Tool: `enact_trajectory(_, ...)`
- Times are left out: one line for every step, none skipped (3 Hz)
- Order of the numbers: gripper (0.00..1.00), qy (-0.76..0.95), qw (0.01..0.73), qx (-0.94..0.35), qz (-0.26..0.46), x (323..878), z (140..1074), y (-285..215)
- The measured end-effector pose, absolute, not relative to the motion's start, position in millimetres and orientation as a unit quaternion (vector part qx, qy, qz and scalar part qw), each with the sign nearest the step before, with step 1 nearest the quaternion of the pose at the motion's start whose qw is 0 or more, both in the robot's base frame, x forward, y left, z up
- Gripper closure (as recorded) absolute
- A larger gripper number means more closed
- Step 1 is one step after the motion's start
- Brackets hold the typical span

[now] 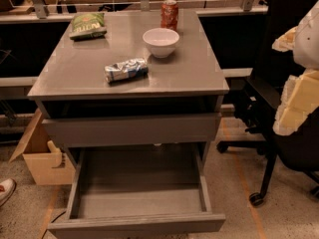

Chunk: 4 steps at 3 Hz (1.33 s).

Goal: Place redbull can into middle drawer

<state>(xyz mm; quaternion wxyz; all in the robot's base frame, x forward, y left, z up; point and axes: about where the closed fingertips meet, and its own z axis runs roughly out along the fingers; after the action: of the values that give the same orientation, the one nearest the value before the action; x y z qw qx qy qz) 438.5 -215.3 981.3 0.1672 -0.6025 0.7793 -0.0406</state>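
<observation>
The redbull can [126, 69] lies on its side on the grey cabinet top [79, 68], near the front edge and left of the middle. The middle drawer [139, 200] is pulled fully out at the bottom, and its deep grey tray is empty. The flat drawer front [132, 128] above it is closed. My gripper [295, 91] shows as pale white and yellow shapes at the right edge. It hangs in the air to the right of the cabinet, well apart from the can, and holds nothing that I can see.
A white bowl [160, 41], a red-orange soda can [169, 14] and a green snack bag [87, 25] stand on the back half of the top. A black office chair [271, 98] is at the right, behind my gripper. A cardboard box [42, 156] sits on the floor at the left.
</observation>
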Motion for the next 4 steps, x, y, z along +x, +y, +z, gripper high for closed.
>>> enact_trajectory(0.00,0.779,0.167,-0.603,-0.041,439,981,-215)
enact_trajectory(0.00,0.742,0.190,-0.642,-0.042,467,989,-191)
enact_trajectory(0.00,0.678,0.214,-0.702,-0.049,510,999,-143)
enact_trajectory(0.00,0.605,0.225,-0.761,-0.057,543,1007,-74)
